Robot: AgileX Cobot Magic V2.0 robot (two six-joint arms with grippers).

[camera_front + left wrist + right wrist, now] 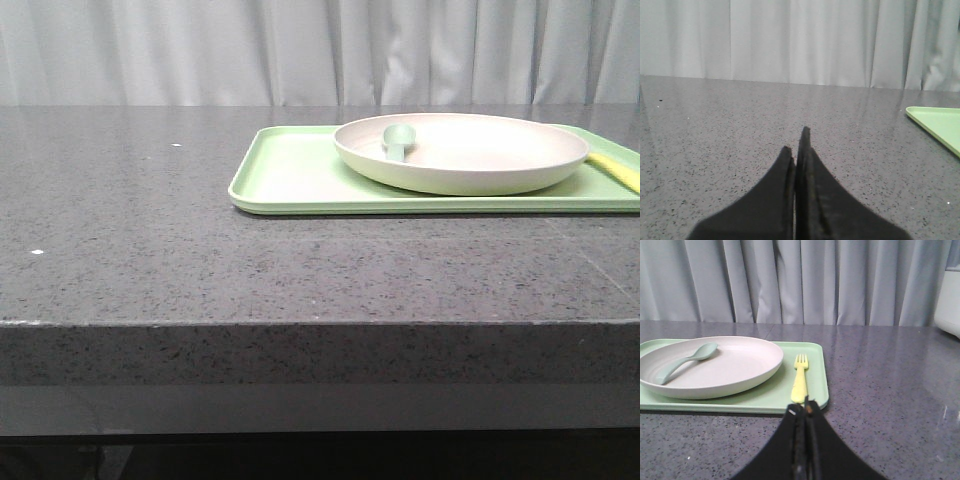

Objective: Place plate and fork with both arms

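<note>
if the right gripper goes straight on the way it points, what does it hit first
Most likely the curtain behind the table: the shut right gripper points nearly level, over the fork and tray, though depth is unclear.

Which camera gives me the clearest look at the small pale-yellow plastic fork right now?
The right wrist view: the small pale-yellow plastic fork lies whole on the flat light-green tray, tines and handle visible, beside the round cream-beige plate. The front view shows only a yellow sliver at the frame edge; the left wrist view shows none.
</note>
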